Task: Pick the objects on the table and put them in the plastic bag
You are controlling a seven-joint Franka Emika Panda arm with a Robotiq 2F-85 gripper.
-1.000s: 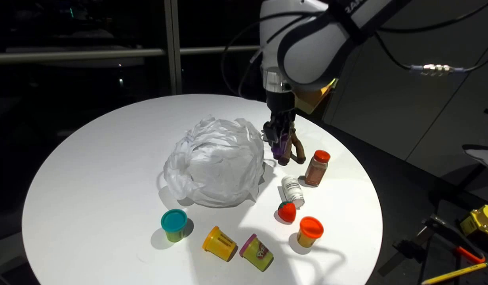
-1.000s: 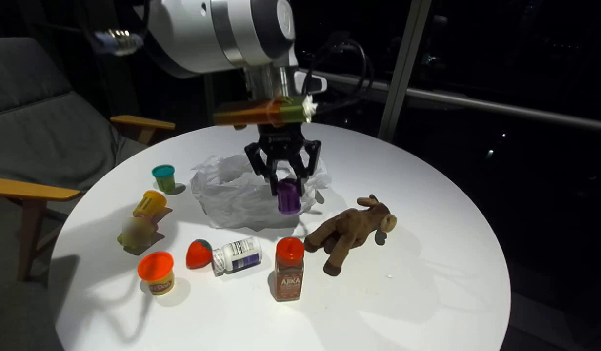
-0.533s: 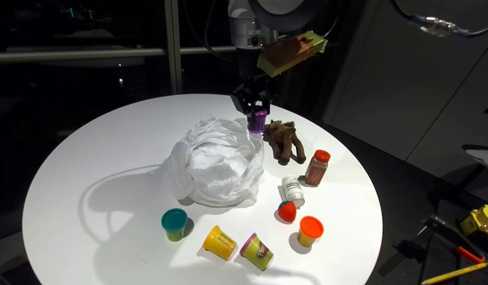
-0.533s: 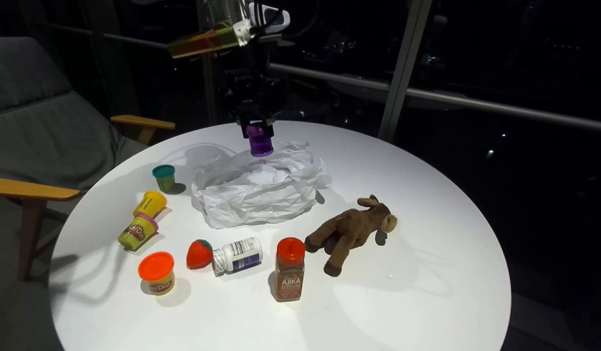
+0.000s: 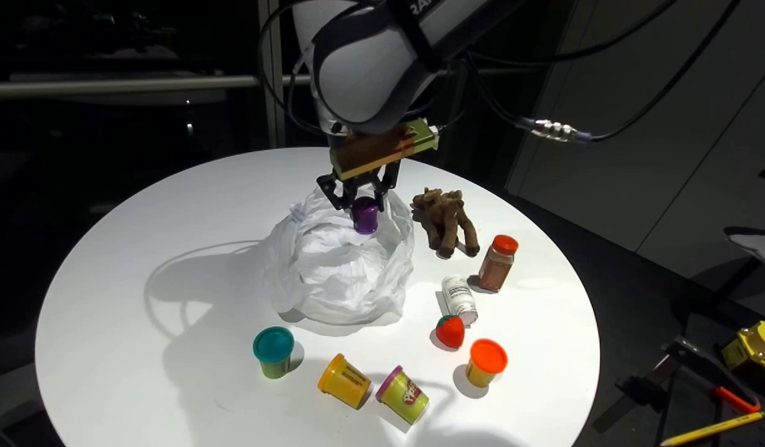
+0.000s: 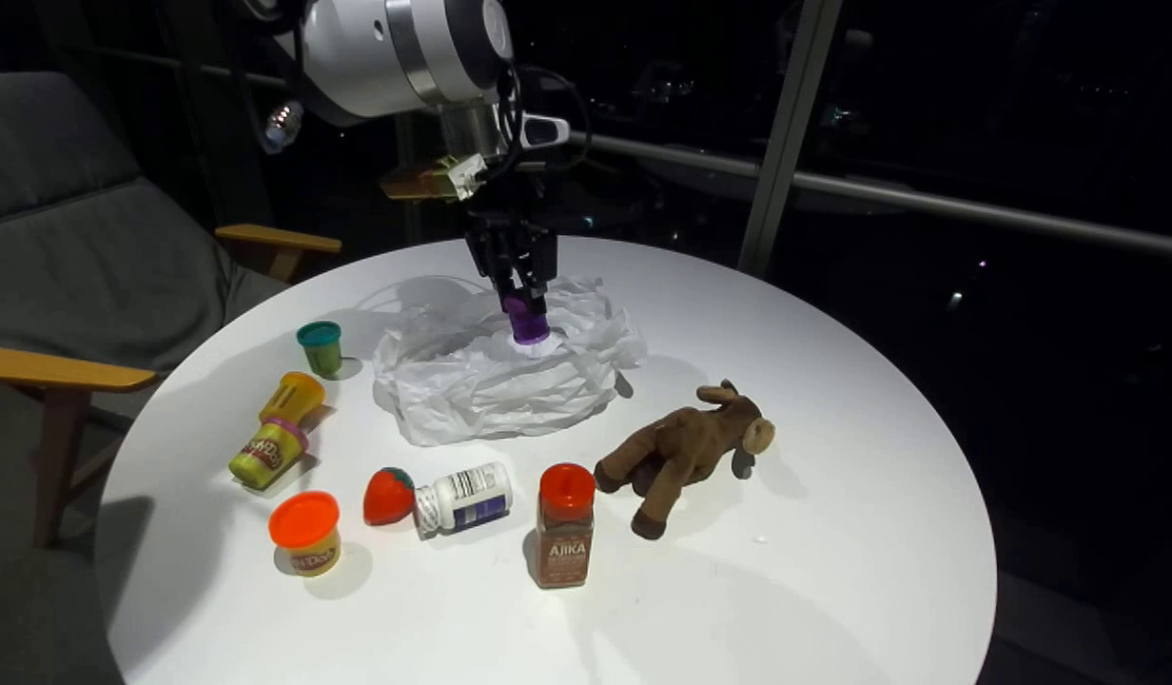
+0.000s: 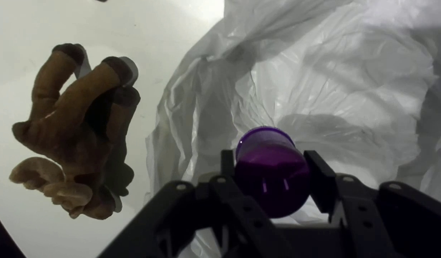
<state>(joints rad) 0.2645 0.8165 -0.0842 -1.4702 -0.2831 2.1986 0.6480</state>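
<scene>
We grip glossy purple cup (image 5: 366, 217) by both sides: black two-fingered pincer (image 7: 271, 168) part-spread, clamping it, likely for clean drop. Cup hangs above whitish see-through plastic bag (image 5: 351, 309), mouth gaping upward, presumably for receiving it, inside edge of round white tabletop (image 5: 103, 279).

Dark windows (image 6: 1005, 124), gray armchair (image 6: 58, 247) (wooden armrests (image 6: 63, 369))

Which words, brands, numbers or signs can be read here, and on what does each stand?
"AJIKA": red-lidded spice jar; smaller print below it is blurred.
"Play": magenta-lidded Play-Doh tub; the rest is unclear.
"Doh": orange-lidded Play-Doh tub; its first letters are unclear.
"RA": robot arm; only part of the word shows.
Too small or blurred: print on the white pill bottle and the yellow tub. No readable numbers.
</scene>
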